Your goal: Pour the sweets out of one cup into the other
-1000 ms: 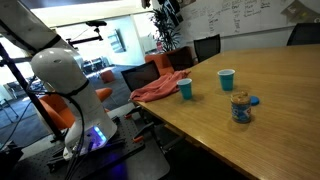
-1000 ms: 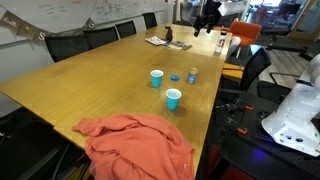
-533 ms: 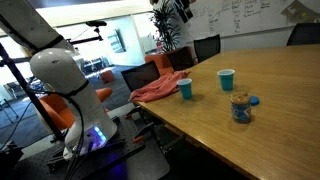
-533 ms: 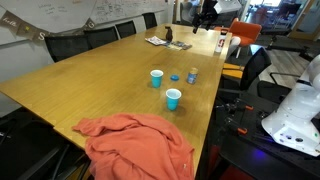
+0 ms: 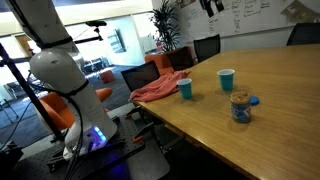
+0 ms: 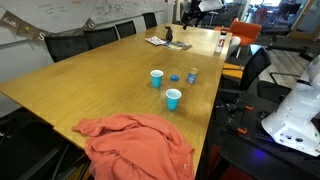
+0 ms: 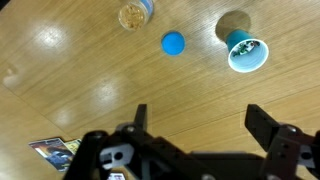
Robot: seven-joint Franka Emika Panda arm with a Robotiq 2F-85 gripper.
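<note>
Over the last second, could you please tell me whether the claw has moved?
Yes. The claw has shifted right, away from the plant and across the whiteboard.

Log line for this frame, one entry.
tool: open, empty, above table | blue cup: upright, untouched | second blue cup: upright, beside cloth | pour: not started

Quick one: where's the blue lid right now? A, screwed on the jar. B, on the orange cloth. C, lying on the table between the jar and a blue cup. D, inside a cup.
C: the wrist view shows the blue lid lying on the table between the open jar and a blue cup.
</note>
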